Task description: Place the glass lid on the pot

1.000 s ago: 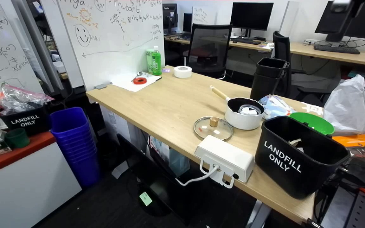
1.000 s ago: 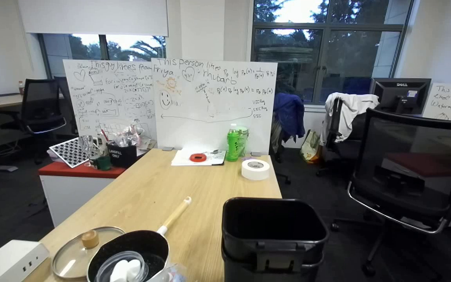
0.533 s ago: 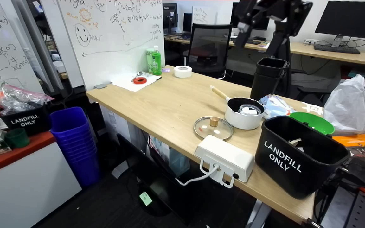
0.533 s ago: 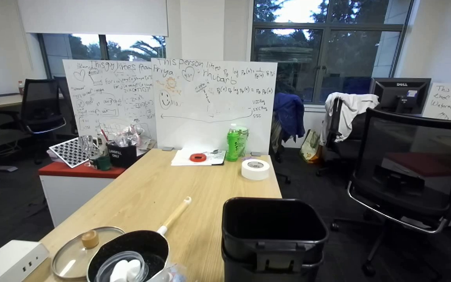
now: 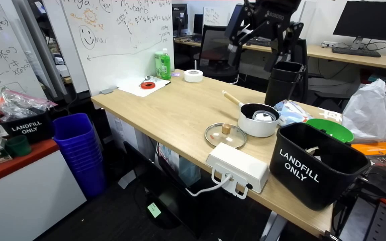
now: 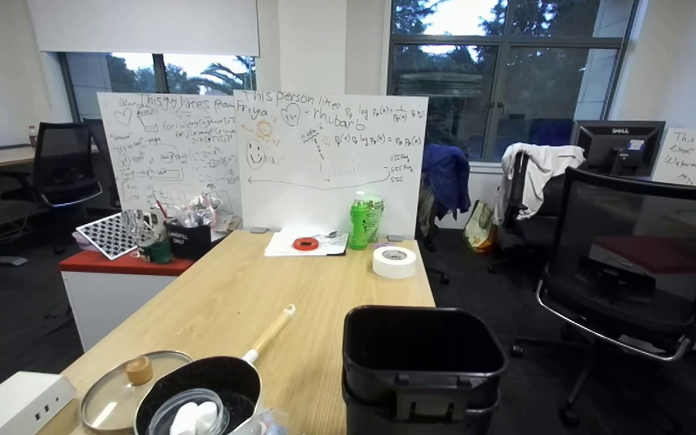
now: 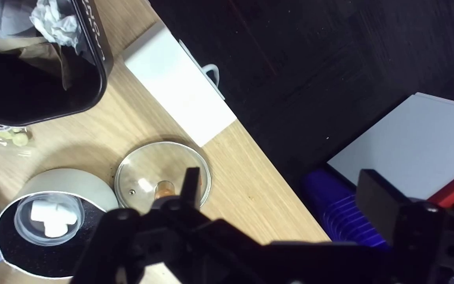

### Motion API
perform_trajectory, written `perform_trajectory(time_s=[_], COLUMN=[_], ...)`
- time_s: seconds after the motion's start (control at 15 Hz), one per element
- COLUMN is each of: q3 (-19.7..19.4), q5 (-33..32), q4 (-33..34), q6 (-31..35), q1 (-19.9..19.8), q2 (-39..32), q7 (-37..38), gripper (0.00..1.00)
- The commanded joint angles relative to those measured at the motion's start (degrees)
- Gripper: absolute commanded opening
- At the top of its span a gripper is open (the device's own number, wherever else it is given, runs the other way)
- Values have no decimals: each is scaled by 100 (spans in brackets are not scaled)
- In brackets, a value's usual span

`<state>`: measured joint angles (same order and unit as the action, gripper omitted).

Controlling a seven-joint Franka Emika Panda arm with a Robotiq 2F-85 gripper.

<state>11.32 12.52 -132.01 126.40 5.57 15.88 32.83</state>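
Note:
The glass lid [image 5: 235,138] lies flat on the table beside the pot in both exterior views [image 6: 112,396]. It has a metal rim and a wooden centre knob [image 5: 226,128]. The pot [image 5: 257,129] is white outside and dark inside, with a pale wooden handle [image 5: 232,98]. A clear container with white pieces [image 7: 49,217] sits inside the pot. My gripper [image 5: 252,62] is open and empty, high above the table. In the wrist view my gripper [image 7: 280,175] has its fingers wide apart; one finger overlaps the lid [image 7: 148,165] and partly hides its knob.
A white power box [image 5: 238,165] stands at the table edge, close to the lid. A black LANDFILL ONLY bin [image 5: 300,167] stands beside the pot. Tall black bins [image 6: 423,362] stand on the pot's other side. A green bowl [image 5: 330,129] and plastic bags lie beyond.
My gripper has come into view from the upper right in an exterior view and moved left and down. The lid and pot have not moved.

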Motion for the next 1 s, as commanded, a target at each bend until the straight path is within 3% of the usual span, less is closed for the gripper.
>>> perform_trajectory(time_s=[0.0,0.33,0.73,0.93], q3=[-4,-5,78,-82], q5=[-3,-3,-161,-975], q4=[-4,-20,466,758], q6=[-14,-14,803,876], q1=[4,4,-133,-234], q2=[21,24,-873,-1362], q7=[1,1,2076,3275], gripper=[100,100,100,100])
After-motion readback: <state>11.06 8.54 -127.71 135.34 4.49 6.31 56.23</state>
